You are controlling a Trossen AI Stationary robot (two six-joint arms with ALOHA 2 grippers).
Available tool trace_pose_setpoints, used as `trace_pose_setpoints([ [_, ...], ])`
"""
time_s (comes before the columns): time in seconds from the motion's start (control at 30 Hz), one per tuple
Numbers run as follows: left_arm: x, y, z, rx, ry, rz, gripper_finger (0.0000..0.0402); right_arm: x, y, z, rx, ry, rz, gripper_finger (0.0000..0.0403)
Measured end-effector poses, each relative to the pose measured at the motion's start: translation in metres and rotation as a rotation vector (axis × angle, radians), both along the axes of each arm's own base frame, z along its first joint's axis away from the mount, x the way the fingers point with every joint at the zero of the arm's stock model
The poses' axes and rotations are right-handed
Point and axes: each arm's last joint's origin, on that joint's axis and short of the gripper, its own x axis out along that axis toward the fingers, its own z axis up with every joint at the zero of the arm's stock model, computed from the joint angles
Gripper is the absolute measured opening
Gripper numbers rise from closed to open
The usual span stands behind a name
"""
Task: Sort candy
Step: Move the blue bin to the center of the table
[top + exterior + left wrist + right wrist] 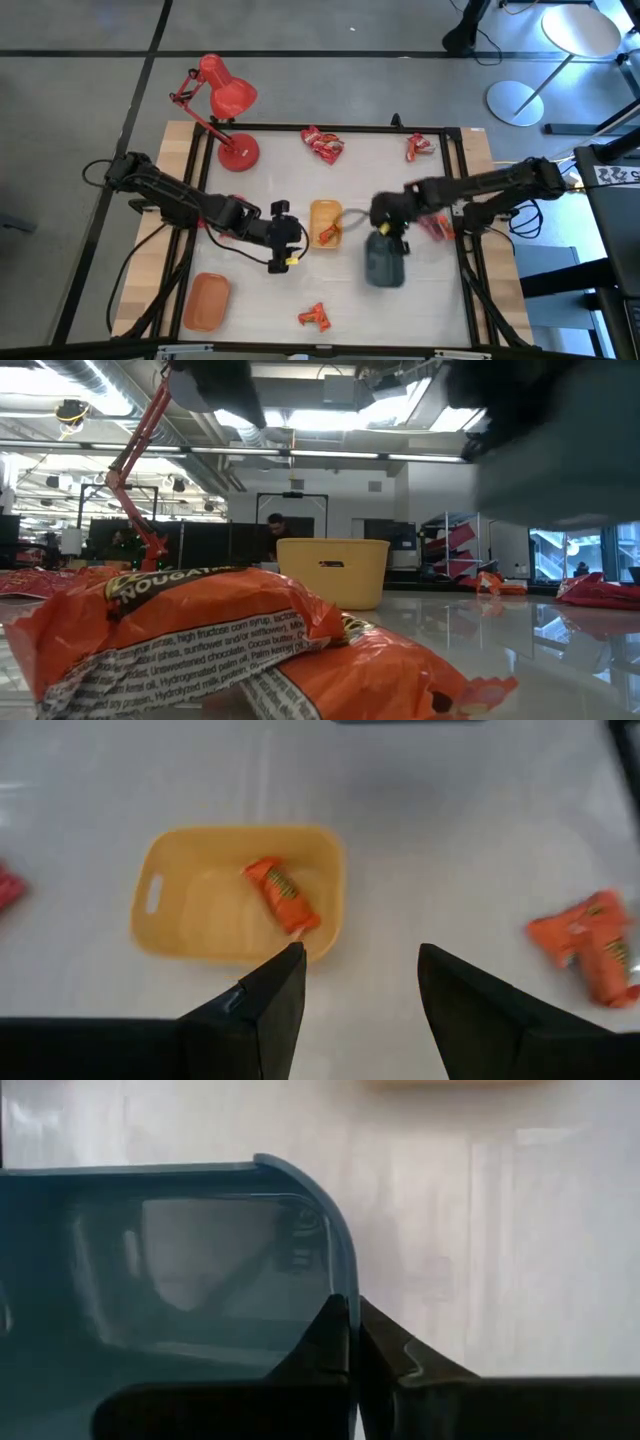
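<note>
The left arm reaches in from the desk's left side, elbow bent, its pincer [284, 250] near the middle with fingers [270, 1010] spread apart and holding nothing. The right arm stretches in from the right, its pincer [388, 232] clamped on a grey tray's rim [345, 1295].

You get even, bright light across the white table [390, 300] from overhead; shadows there are soft and short. In the low view, ceiling strip lights in the upper half of the frame glare, and their reflections streak the glossy table surface at the right. The orange candy wrapper [200, 640] in the foreground fills the lower left and looks sharp, while a dark smeared shape blurs the upper right corner. In the high view, the grey tray [384, 262] near centre is motion-blurred. The left wrist view is slightly soft overall, with pale glare at upper centre.
</note>
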Motion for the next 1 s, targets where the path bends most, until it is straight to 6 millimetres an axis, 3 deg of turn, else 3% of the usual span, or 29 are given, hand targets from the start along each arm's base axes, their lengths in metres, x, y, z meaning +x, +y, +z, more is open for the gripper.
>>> trace_pose_setpoints([
  [0.37, -0.006, 0.005, -0.004, 0.054, 0.057, 0.071, 0.0184, 0.027, -0.064, -0.029, 0.031, 0.025, -0.066, 0.0000],
  [0.6, -0.003, 0.013, -0.004, 0.050, 0.058, 0.107, 0.0184, 0.054, -0.077, -0.035, -0.054, 0.086, -0.018, 0.0000],
  [1.0, -0.003, 0.015, -0.005, 0.042, 0.059, 0.122, 0.0184, 0.061, -0.096, -0.053, -0.095, 0.175, -0.038, 0.0000],
])
